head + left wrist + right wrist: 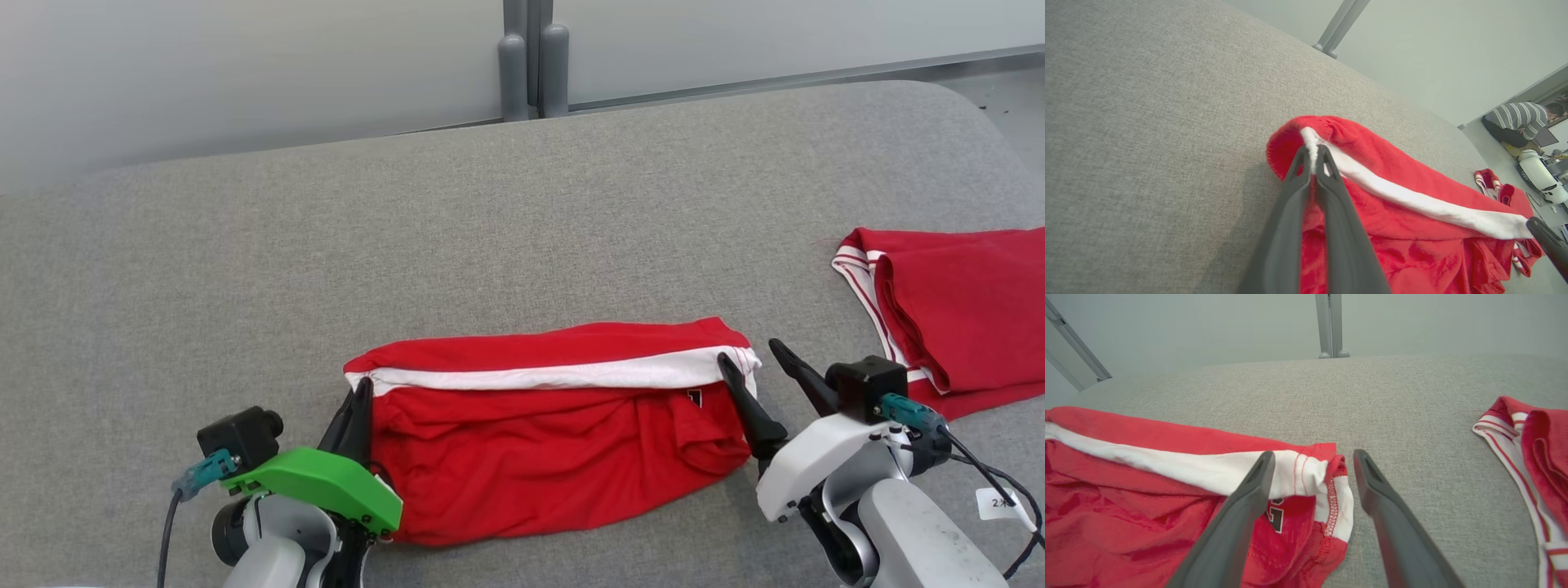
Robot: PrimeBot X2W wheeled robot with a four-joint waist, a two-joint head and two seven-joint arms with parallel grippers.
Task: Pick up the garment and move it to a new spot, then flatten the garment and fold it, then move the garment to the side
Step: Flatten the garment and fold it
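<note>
The garment (547, 425) is red with a white band and lies folded in a long strip on the grey table, near the front edge. My left gripper (357, 390) is shut on the garment's left end; the left wrist view has both fingers pinching the white band (1312, 157). At the garment's right end, my right gripper (755, 359) stands open. In the right wrist view its left finger (1257, 477) lies over the white corner of the garment (1306, 473), and the right finger (1367, 477) is over bare table.
A second red garment with white striped trim (947, 318) lies folded at the table's right edge. The grey fabric table (490, 229) stretches wide behind the garment. Grey posts (535, 65) stand past the far edge. A person (1521, 120) crouches far off.
</note>
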